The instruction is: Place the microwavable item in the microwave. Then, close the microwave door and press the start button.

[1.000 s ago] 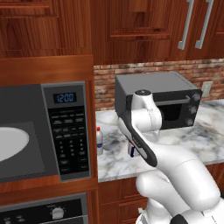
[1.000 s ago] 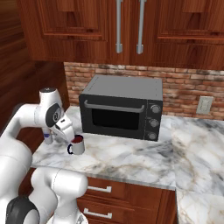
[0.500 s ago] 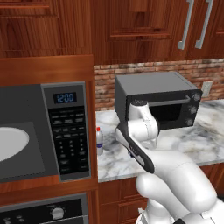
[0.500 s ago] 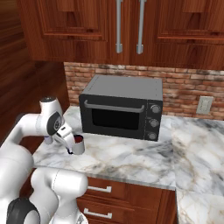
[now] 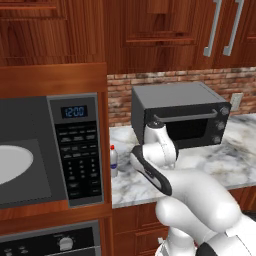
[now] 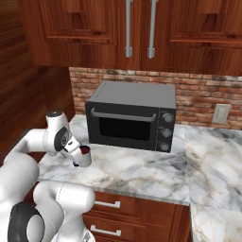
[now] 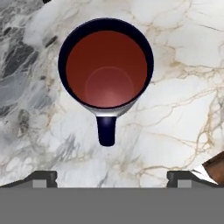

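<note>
The microwavable item, a white cup (image 7: 106, 65) with a dark red inside, a dark rim and a dark handle, stands upright on the marble counter (image 7: 183, 100). Its handle points toward my gripper (image 7: 112, 178), which hangs open just above it with nothing between the tips. From the right base view the cup (image 6: 85, 156) sits at the counter's left end, right beside my gripper (image 6: 77, 159). The microwave (image 5: 50, 150) stands open at the left, showing its white turntable (image 5: 12, 165), black keypad (image 5: 77, 157) and blue clock (image 5: 74, 111). Its door is out of view.
A dark toaster oven (image 6: 132, 116) stands at the back of the counter against the brick wall. A slim pale bottle (image 5: 114, 161) stands beside the microwave's side panel. An oven with knobs (image 5: 60, 242) sits below the microwave. Wooden cabinets (image 6: 137, 28) hang overhead.
My hand has come down and a little to the right, closer over the cup. The cup has stayed in place.
</note>
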